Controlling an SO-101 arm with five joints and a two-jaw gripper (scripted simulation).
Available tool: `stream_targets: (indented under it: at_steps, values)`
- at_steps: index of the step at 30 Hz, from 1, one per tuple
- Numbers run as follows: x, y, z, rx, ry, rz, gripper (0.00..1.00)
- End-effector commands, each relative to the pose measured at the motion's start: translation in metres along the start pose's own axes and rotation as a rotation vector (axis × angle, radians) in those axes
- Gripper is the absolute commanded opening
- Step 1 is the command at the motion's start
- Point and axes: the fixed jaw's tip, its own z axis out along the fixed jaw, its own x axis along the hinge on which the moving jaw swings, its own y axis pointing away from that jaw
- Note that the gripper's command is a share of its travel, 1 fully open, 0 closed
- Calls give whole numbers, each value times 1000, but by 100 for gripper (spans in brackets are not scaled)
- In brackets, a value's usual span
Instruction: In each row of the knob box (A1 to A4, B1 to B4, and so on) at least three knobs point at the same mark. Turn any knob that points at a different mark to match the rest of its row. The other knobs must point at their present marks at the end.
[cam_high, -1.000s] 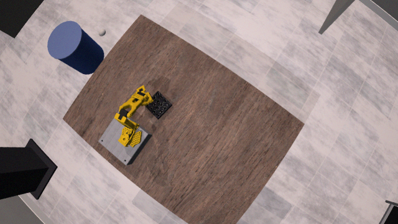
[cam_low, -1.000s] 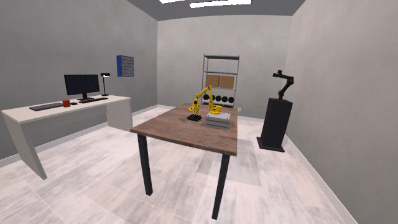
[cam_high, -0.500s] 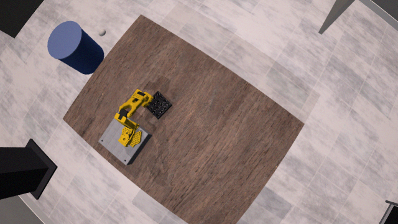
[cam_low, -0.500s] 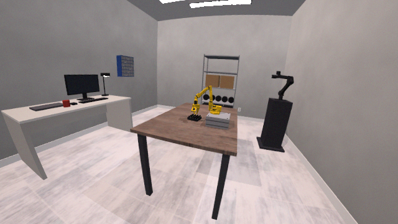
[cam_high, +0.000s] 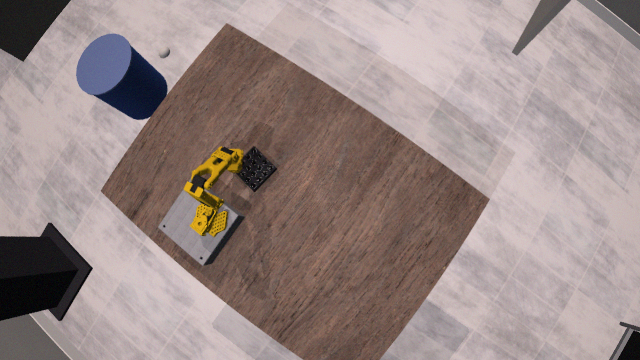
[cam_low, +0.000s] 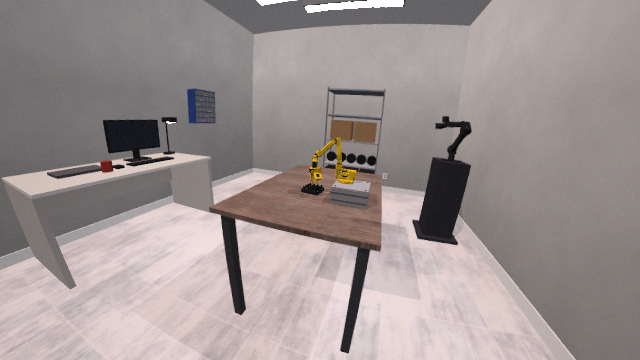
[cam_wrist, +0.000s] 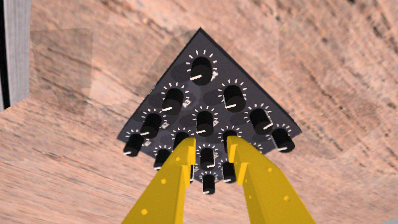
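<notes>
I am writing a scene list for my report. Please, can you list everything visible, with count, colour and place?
table: one, brown wood, room centre
base block: one, grey, on table
knob box: one, black, on table beside base block
knobs: black with white marks, on the box; some hidden
cylinder: one, blue, on floor near table corner
desk: one, white, left wall, with black monitor
shelf rack: one, grey, back wall
second arm: one, black, on black pedestal, right
arm: one, yellow, on base block
gripper: one, yellow, open, over the knob box
</notes>
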Motion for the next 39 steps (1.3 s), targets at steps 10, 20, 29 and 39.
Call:
stream_targets:
  at_steps: [10,20,29,39]
  values:
    - [4,-2,-2,16,9,-480,9]
    - [6,-4,-2,14,12,-800,9]
    - [7,-6,-2,12,14,-1101,9]
    - [8,-7,-2,11,16,-1300,9]
